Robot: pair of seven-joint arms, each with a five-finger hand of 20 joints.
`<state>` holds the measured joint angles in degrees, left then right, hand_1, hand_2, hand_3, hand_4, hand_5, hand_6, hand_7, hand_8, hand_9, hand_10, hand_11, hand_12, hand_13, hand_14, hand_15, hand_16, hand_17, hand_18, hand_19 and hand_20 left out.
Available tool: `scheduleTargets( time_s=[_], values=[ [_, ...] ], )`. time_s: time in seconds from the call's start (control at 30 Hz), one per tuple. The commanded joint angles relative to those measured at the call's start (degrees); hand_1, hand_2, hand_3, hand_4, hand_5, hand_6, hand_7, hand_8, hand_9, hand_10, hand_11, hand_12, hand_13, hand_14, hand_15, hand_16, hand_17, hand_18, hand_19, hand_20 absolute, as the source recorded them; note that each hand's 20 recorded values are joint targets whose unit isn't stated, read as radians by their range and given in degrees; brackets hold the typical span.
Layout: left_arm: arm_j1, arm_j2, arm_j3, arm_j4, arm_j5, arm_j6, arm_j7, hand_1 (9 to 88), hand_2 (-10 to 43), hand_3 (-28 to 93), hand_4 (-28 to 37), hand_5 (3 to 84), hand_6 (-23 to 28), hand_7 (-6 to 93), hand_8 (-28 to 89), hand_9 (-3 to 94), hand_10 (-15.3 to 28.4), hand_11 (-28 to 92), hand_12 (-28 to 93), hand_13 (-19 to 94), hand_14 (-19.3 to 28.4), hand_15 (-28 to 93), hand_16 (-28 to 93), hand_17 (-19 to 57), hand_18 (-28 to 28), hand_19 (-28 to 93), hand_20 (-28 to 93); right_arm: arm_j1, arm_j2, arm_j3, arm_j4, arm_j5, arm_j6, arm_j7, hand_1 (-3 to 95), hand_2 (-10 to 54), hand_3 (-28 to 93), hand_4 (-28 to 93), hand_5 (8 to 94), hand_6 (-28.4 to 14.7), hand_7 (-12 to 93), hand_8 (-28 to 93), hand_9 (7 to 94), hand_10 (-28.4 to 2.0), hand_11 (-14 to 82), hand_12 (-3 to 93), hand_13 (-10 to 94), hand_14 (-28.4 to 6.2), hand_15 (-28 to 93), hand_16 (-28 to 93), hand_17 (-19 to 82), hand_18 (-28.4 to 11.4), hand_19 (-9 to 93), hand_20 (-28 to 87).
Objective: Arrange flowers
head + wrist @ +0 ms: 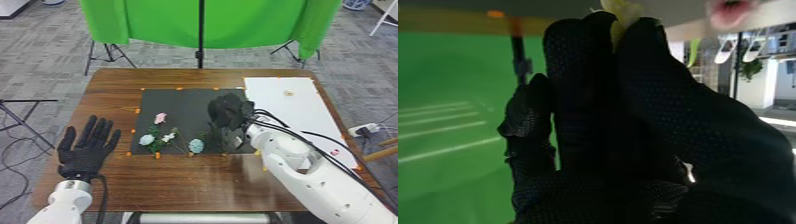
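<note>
Fingers of the right hand clasp a pale yellow-green flower over the black mat.

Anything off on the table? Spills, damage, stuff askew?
Nothing stands out. Pink flower, white flower and pale blue flower lie on the dark mat, no visible breakage or spill; left robot hand is open, beside the mat.

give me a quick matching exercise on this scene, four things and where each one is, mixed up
1. pale blue flower
2. white sheet
3. left hand
4. right hand

a. over the right part of the dark mat
b. left of the dark mat
c. lying on the dark mat, by its near edge
d. right of the dark mat

Pairs: 1-c, 2-d, 3-b, 4-a
</note>
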<state>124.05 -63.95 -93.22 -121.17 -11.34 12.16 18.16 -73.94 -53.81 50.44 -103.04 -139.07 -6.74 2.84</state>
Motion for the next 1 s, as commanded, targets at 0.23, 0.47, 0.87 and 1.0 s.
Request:
scheduleTargets(
  time_s=[0.23, 0.47, 0.87, 1.0],
  values=[
    [0.4, -0.16, 0.35, 0.21, 0.93, 0.37, 0.04, 28.4, 13.3, 76, -28.3, 48.1, 10.6, 12.3, -9, 41.9, 17.1, 20, 11, 30, 16.8, 38, -8, -7.7, 13.9, 37, 12, 0.0, -3.3, -0.9, 1.7, -4.2, -6.2, 4.3, 58.4, -9.5, 75, -28, 68.2, -1.2, 38, -8, 79.2, -11.6, 15.4, 41.6, 65, -7.5, 49, 39, 31, -20.4, 87, 48],
    [0.6, -0.18, 0.13, 0.25, 0.31, 0.61, 0.36, 28.4, 13.4, 76, -28.3, 48.2, 10.6, 12.3, -9, 41.9, 17.0, 20, 11, 30, 16.8, 38, -8, -7.7, 13.9, 37, 12, -0.4, -3.9, -0.2, 1.6, -2.8, -7.4, 5.5, 54.9, -9.5, 75, -28, 65.2, -0.1, 27, -8, 74.4, -12.4, 18.1, 41.7, 58, -11.7, 64, 37, 30, -21.7, 89, 51],
    [1.1, -0.38, -0.14, -0.06, 0.11, 0.64, 0.1, 28.6, 13.5, 76, -28.3, 48.3, 10.4, 12.5, -9, 42.0, 17.1, 20, 11, 30, 16.7, 38, -8, -7.7, 13.9, 37, 12, -1.8, -3.9, 2.2, -0.2, 1.3, -8.0, 10.2, 51.5, -9.5, 76, -28, 63.7, 0.8, 24, -17, 66.0, -14.0, 41.5, 46.0, 55, -14.9, 78, 28, 28, -22.3, 89, 50],
    [1.3, -0.41, -0.2, -0.08, 0.2, 0.29, 0.07, 28.6, 13.5, 76, -28.3, 48.2, 10.5, 12.5, -9, 42.0, 17.0, 20, 11, 30, 16.7, 38, -8, -7.7, 13.8, 37, 12, -3.4, -3.6, 5.3, -1.9, 9.3, -5.2, 14.0, 49.9, -9.5, 76, -28, 63.3, 0.9, 24, -16, 64.5, -14.3, 48.6, 47.5, 55, -15.8, 82, 31, 29, -22.7, 91, 53]
  ],
)
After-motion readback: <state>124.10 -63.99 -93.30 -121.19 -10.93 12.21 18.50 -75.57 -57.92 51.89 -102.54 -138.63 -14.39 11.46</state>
